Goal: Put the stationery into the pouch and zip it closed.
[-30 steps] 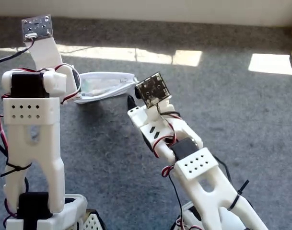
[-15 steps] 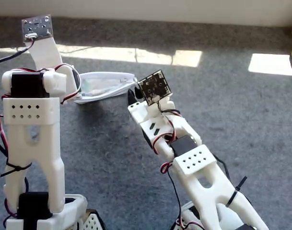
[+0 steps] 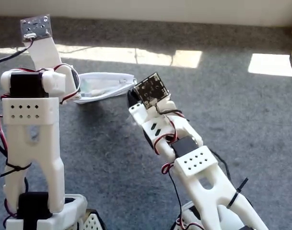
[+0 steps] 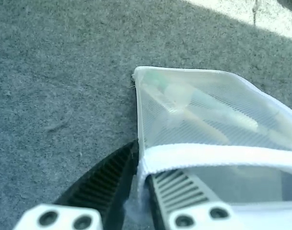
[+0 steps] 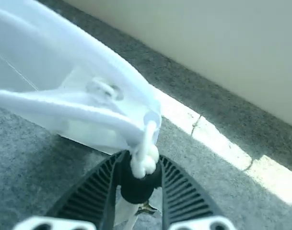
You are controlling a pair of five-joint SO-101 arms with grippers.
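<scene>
Both pinch the soft-looking pouch (image 4: 208, 110): left end effector (image 4: 140, 165) its edge, right end effector (image 5: 140, 162) the tiny zip pull (image 5: 146, 143).

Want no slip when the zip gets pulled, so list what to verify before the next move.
1. Left gripper pinching the pouch edge: ok, fingers shut on it.
2. Right gripper on the zip pull: ok, the pull sits between that gripper's fingers.
3. Stationery inside: ok, seen through the pouch side.
4. Zip closed: ok, the mouth is shut.
5. Zip track free of obstruction: cannot tell.
</scene>
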